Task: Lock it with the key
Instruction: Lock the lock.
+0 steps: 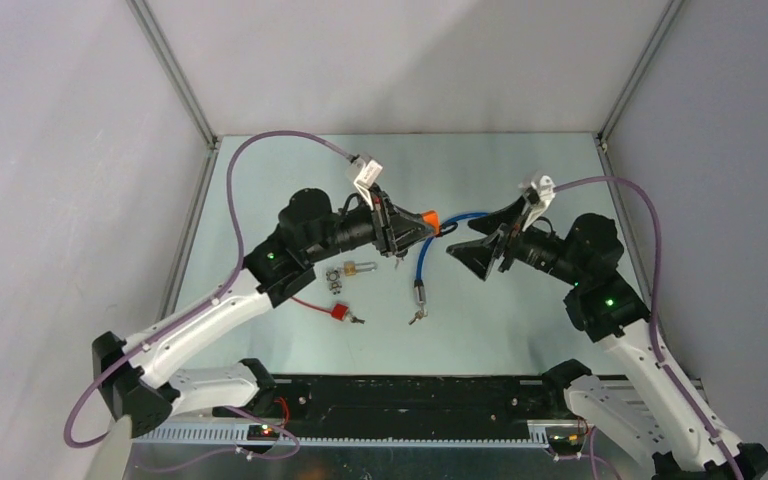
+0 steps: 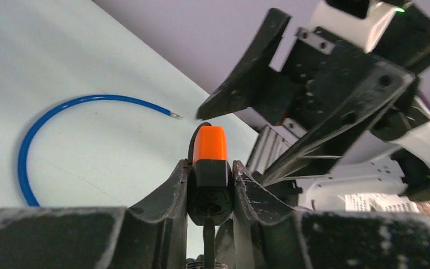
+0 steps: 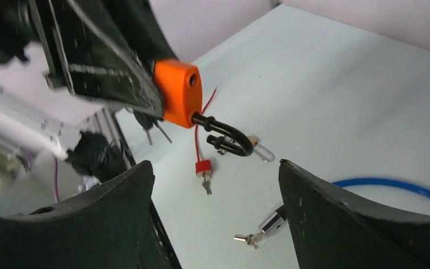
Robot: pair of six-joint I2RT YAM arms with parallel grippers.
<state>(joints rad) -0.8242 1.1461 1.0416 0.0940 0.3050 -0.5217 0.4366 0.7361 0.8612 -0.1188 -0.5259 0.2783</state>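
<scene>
Right wrist view shows the orange padlock (image 3: 178,92) clamped by its body in the left gripper (image 2: 210,166). Its black shackle (image 3: 227,137) is swung open and points toward the gap of the right gripper (image 3: 214,168). The right gripper's jaws are spread wide and hold nothing, with the lock just ahead of them and slightly above.

Thin metal pieces dangle below the left gripper's fingers, and they may be the key (image 3: 148,132), though they are too blurred to be sure.

The likely risk is the shackle. If the right gripper pushes it off-axis, the free end could miss its hole and jam against the body. The push could also twist the lock within the left gripper's narrow hold, so that it slips or drops. If the key does hang loose, a closing finger could snag it or knock it aside.

Below both grippers, the blue cable (image 3: 392,188) and red wire (image 3: 203,166) lie on the table (image 3: 341,84). A dropped lock would land among them.
</scene>
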